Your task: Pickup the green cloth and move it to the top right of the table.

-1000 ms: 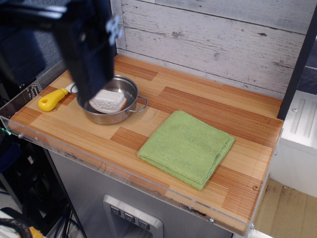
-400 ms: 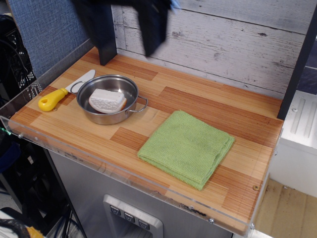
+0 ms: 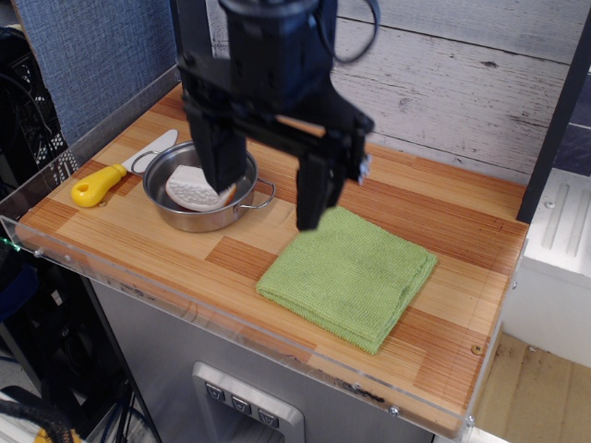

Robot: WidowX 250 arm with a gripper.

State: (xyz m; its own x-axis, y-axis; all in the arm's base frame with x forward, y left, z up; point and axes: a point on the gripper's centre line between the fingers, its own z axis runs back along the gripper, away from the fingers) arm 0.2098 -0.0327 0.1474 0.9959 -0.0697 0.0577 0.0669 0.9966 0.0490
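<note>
Shown above the striped light and reddish-brown wooden table is the black robot gripper, with its two fingers spread wide apart and nothing held between them. One finger hangs in front of the round steel pan, which contains a white sponge-like block; the other finger ends over the far-left corner of the light-green, folded, roughly square microfibre cloth. The cloth lies flat at the near right of the table, turned diamond-wise so that one diagonal runs from far left to near right, and its layered edges face the near right. From the midpoint between the jaws the cloth's centre lies to the right and nearer. A shift that way is judged necessary before descent. A yellow-handled knife is seen left of the pan.
</note>
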